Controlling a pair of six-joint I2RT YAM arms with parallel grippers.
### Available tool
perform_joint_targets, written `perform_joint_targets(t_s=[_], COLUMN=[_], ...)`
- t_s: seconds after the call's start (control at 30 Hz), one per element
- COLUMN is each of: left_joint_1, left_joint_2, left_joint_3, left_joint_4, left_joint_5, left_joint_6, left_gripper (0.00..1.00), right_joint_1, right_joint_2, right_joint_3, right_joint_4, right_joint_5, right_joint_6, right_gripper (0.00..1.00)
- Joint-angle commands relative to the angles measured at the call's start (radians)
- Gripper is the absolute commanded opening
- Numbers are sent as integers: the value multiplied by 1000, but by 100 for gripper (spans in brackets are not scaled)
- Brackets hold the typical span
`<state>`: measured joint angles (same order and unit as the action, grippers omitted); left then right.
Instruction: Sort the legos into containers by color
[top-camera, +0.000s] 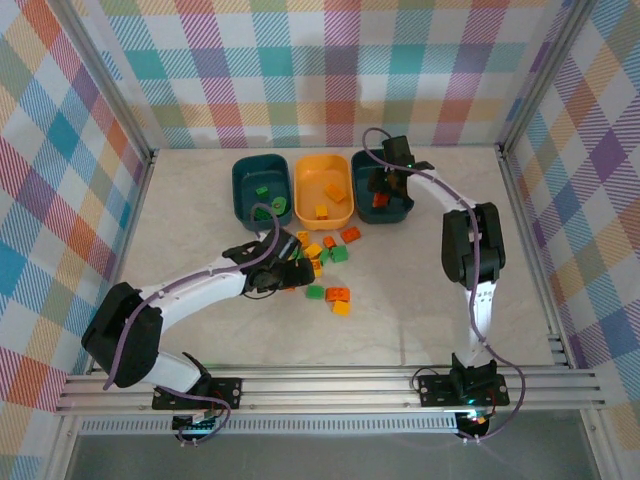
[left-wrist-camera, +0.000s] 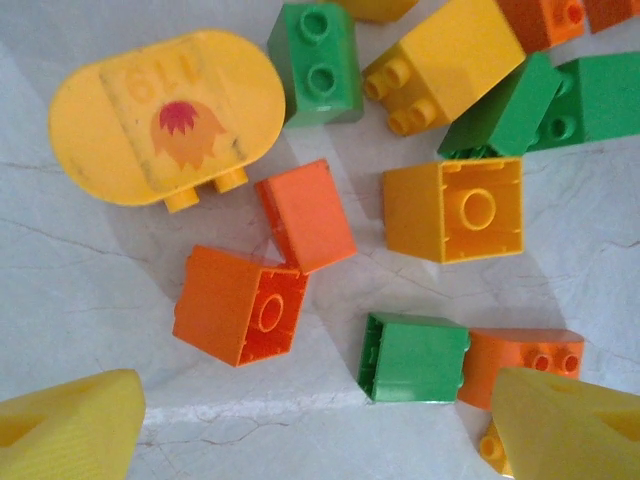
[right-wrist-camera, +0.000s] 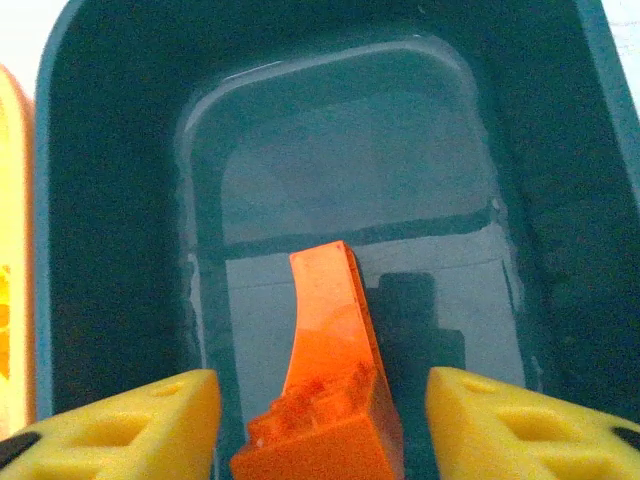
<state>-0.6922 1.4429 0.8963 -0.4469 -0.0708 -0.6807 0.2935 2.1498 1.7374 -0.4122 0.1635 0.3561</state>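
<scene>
Loose legos in green, yellow and orange lie in a cluster in front of three containers. My left gripper hangs open over that cluster. In the left wrist view its fingers flank a green brick and an orange brick, touching neither. My right gripper is over the right teal tub. It stands open there, and an orange brick sits between the yellow fingers with a gap on each side, above the tub floor.
The left teal tub holds green pieces and the middle yellow-orange tub holds yellow ones. A yellow oval piece with a flower print lies by the cluster. Plaid walls and metal rails enclose the table.
</scene>
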Motion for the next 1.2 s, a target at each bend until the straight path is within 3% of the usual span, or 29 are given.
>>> perform_joint_targets(t_s=[0.0, 0.33, 0.43, 0.53, 0.63, 0.73, 0.93, 1.17], left_joint_1=[2, 27, 28, 23, -37, -173, -386, -415], left_joint_2=[2, -6, 3, 14, 34, 76, 248, 330], left_joint_3=[35, 36, 19, -4, 9, 68, 209, 261], left_joint_4=[-38, -11, 21, 61, 90, 55, -29, -109], left_joint_5=[-33, -20, 10, 64, 124, 85, 7, -105], left_joint_6=[8, 16, 5, 5, 53, 116, 171, 116], left_gripper=[92, 92, 90, 86, 80, 80, 77, 76], right_joint_1=[-7, 71, 185, 327, 364, 297, 12, -76], right_joint_2=[-133, -495, -573, -624, -672, -743, -805, -797], right_joint_3=[-45, -383, -521, -655, -783, -880, -959, -975], right_joint_4=[12, 85, 78, 63, 67, 73, 125, 167], right_joint_5=[-11, -29, -6, 64, 112, 200, 86, 9], right_joint_6=[-18, 23, 59, 96, 148, 166, 233, 230], right_gripper=[60, 54, 54, 61, 64, 68, 68, 68])
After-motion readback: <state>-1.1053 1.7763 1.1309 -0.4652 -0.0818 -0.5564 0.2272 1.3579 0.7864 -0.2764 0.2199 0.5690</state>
